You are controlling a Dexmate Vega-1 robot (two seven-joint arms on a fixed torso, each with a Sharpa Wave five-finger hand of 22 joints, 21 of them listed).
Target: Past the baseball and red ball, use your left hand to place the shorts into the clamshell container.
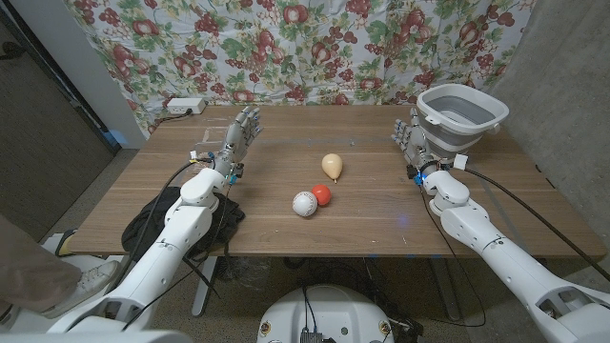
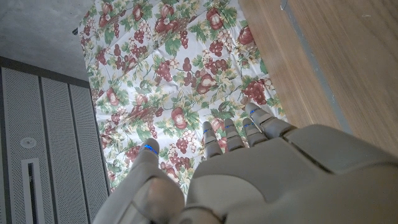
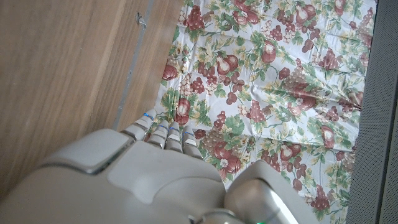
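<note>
The wooden worktop (image 1: 381, 214) runs wide under both arms, with a fruit-printed cloth (image 1: 315, 48) hung behind it. At its far right corner stands a grey-and-white tub (image 1: 460, 107). It is the one container I can make out, and nothing here reads clearly as a clamshell.

The shorts (image 1: 152, 217) look to be the dark crumpled bundle at the worktop's left edge. They lie beside and partly under the left forearm, well back from the left hand (image 1: 240, 133). That hand is raised at the far left of the worktop with its fingers apart and pointing forward, holding nothing and touching nothing. The right hand (image 1: 410, 141) stands just in front of the tub, its fingers likewise forward and lightly spread, and empty.

Near the middle lie the baseball (image 1: 303, 204) and a red ball (image 1: 322, 193), touching or nearly so. A pale yellow pear-shaped thing (image 1: 332, 167) sits just behind them.

By my judgement the reach has not begun. The left hand should draw back toward the robot and drop onto the bundle, gathering a thick fold so the cloth does not trail. It should then carry the shorts high over the balls, since hanging fabric could sweep them into rolling.
</note>
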